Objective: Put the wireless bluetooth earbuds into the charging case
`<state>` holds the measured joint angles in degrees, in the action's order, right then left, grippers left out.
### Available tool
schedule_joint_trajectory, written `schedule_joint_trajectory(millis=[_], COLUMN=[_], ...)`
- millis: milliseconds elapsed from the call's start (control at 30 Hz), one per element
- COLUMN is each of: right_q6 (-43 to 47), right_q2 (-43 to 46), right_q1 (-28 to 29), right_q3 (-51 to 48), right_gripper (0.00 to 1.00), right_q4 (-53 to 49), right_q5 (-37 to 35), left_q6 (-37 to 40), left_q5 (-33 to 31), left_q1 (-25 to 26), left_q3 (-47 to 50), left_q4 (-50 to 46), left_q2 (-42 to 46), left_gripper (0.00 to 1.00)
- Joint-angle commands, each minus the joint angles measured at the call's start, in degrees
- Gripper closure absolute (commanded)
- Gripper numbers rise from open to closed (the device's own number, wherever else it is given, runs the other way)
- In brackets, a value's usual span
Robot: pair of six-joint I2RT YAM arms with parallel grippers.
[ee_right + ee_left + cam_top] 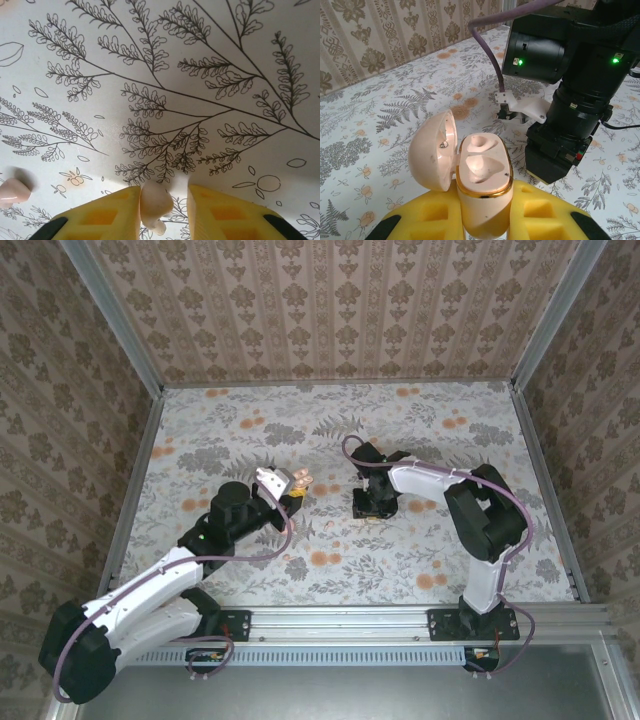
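My left gripper (485,212) is shut on the charging case (482,170), a cream oval body with a gold rim, held upright between yellow pads. Its lid (432,150) hangs open to the left and both cavities are empty. In the top view the case (280,480) sits left of centre. My right gripper (164,192) points down at the table, and one cream-white earbud (155,202) lies between its yellow fingers (110,215). It touches the left finger, with a gap to the right one. A second earbud (12,192) lies on the table at the left.
The right arm's black wrist (560,125) stands close behind the open case, its purple cable (487,50) looping above. The floral tablecloth (420,440) is bounded by a metal frame and patterned walls (340,310).
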<state>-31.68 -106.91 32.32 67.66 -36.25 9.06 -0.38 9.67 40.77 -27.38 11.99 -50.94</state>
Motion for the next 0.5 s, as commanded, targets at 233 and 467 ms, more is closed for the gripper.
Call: schedule_joint_trajectory(millis=[233,467], right_q6=[-2.51,-6.99], right_q2=[1.48,16.53], right_q1=[1.79,2.8], right_q3=[0.61,-2.3], right_gripper=[0.83,0.88], right_q4=[0.47,2.21], right_q5=[0.82,-7.23], left_q6=[-0.34,-0.94], left_q5=[0.88,2.05], left_q1=[-0.19,0.73], left_q3=[0.23,-0.03], left_q4=[1.67,5.35], left_q2=[0.91,-0.44], left_gripper=[1.0,1.0])
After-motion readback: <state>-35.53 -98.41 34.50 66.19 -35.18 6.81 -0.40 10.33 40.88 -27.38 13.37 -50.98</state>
